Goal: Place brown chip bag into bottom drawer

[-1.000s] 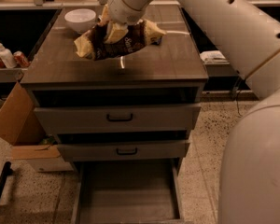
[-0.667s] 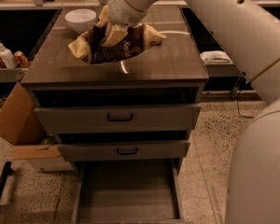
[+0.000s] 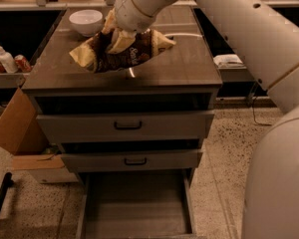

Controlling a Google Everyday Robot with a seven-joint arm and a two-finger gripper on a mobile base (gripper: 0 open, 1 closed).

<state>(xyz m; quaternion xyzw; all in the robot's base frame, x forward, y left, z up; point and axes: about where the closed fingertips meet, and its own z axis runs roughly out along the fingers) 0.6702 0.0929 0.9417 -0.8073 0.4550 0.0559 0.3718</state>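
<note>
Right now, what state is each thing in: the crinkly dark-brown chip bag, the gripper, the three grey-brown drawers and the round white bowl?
Crinkly dark-brown chip bag: gripped, held over the cabinet top.
Gripper: shut on the bag, above the top's left half.
Bottom drawer: pulled open, visible floor bare.
Two upper drawers: not pulled out.
White bowl: upright, back left of the top.

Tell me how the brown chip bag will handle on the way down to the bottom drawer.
The tool pinches the brown chip bag over the cabinet top; one end sags, so probably floppy. Crinkled and puffy, it is likely light. It may swing, yet the open bottom drawer looks wide enough.
</note>
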